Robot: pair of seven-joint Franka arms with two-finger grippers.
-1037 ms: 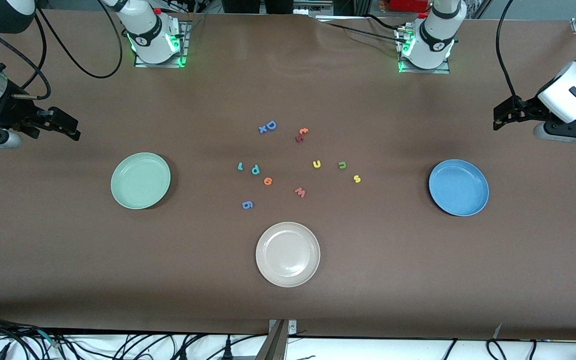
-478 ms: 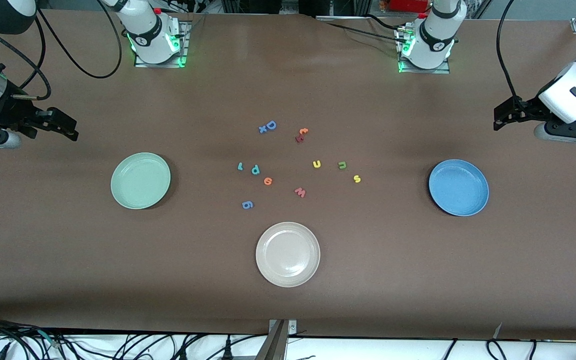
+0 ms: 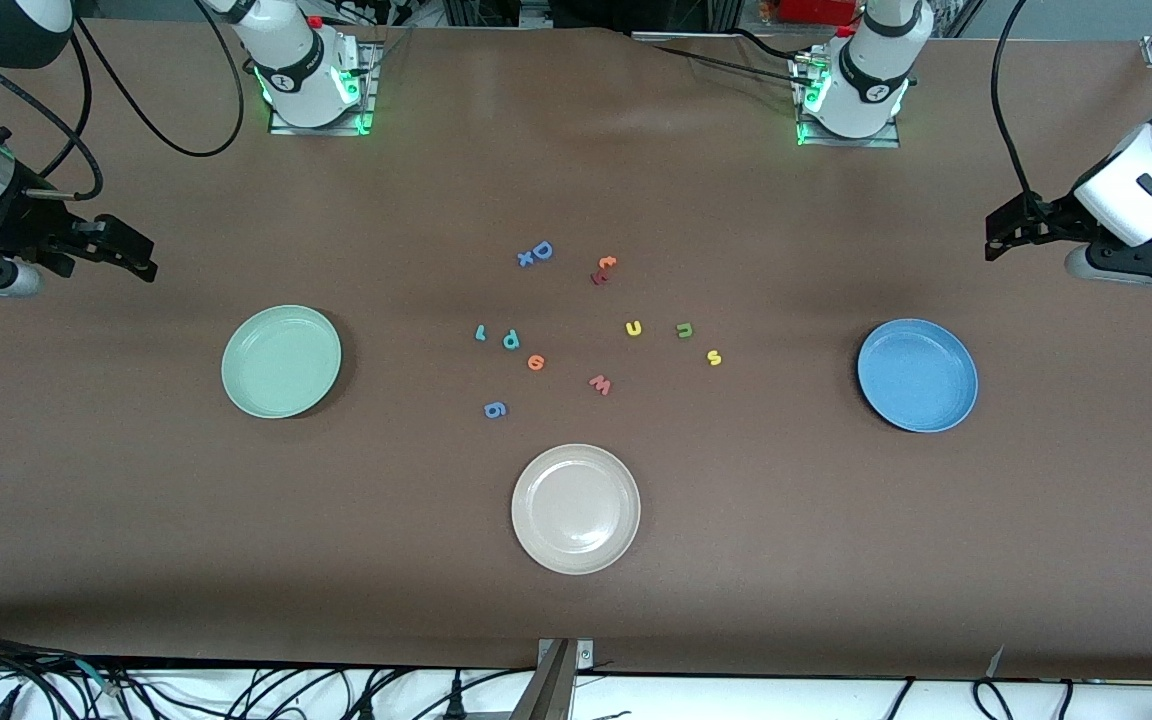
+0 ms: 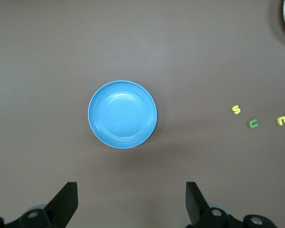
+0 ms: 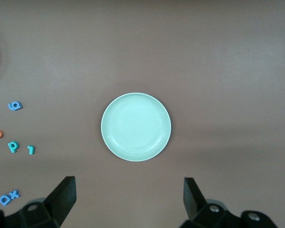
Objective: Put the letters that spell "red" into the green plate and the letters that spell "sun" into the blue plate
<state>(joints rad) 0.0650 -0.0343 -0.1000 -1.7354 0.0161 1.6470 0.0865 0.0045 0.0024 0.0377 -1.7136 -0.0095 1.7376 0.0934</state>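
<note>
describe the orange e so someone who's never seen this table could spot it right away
Start at the beige-white plate nearest the front camera; the scattered letters lie just farther up the table. In the cluster toward the green plate, the orange e lies beside the teal d. It is the only orange letter there; its neighbours are teal or blue.

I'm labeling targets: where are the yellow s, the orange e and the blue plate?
yellow s (image 3: 714, 358), front view, middle of the letter.
orange e (image 3: 535, 362), front view, middle of the letter.
blue plate (image 3: 917, 375), front view, bare inside floor.
</note>
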